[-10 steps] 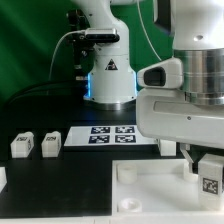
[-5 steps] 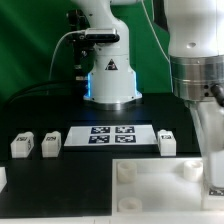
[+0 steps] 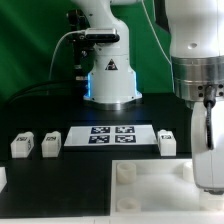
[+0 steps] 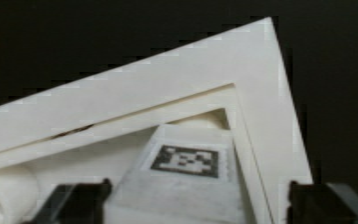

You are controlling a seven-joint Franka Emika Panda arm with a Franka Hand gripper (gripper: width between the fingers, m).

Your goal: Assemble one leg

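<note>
My gripper (image 3: 208, 152) hangs at the exterior view's right, over the right corner of the large white tray-like top (image 3: 150, 192). In the wrist view the gripper (image 4: 202, 205) is opening around a white leg (image 4: 185, 185). Its square tag faces the camera, with a dark finger close on each side. The leg (image 3: 212, 173) stands upright just inside the top's corner rim (image 4: 158, 95). Whether its lower end touches the top is hidden. Three more legs lie on the table: two at the left (image 3: 22, 145) (image 3: 50, 143) and one at the right (image 3: 167, 142).
The marker board (image 3: 110, 134) lies flat between the loose legs, behind the top. The robot's white base (image 3: 108, 70) stands behind it on the black table. A round corner socket (image 3: 125, 172) shows on the top's left side.
The gripper has swung from a tilted pose to upright. It still hangs over the top's right corner.
</note>
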